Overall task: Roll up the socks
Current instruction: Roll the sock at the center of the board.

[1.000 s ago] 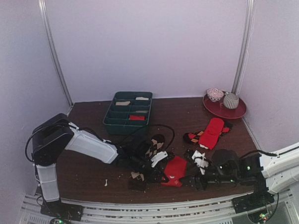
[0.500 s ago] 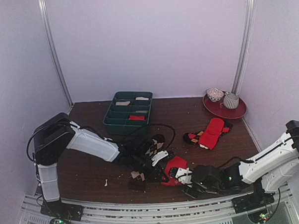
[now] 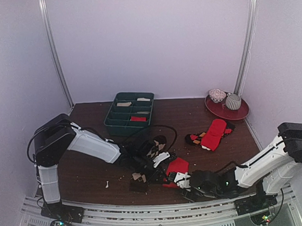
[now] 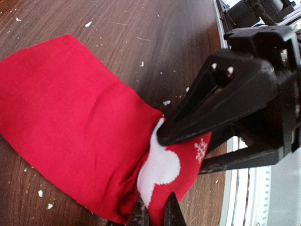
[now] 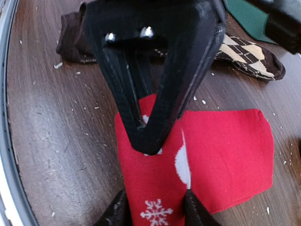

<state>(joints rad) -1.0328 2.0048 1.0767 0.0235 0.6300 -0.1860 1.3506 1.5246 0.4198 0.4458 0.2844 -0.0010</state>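
A bright red sock (image 3: 177,168) with white patches and a white snowflake lies flat near the table's front edge, also in the left wrist view (image 4: 70,117) and right wrist view (image 5: 221,150). My left gripper (image 3: 163,165) is shut, pinching the sock's edge (image 4: 156,214); its closed tip rests on the red fabric (image 5: 146,141). My right gripper (image 3: 186,180) is open, its fingers straddling the snowflake end of the sock (image 5: 153,209). A dark brown sock with tan argyle diamonds (image 3: 153,149) lies just behind (image 5: 244,52).
A green compartment tray (image 3: 112,119) stands at the back. A red plate (image 3: 241,113) with two rolled balls is at back right. A plain red sock on a dark red-marked one (image 3: 212,133) lies right of centre. Crumbs dot the wood.
My right gripper has moved left and toward the front edge, arriving around the red sock's near end. My left gripper has stayed on the sock.
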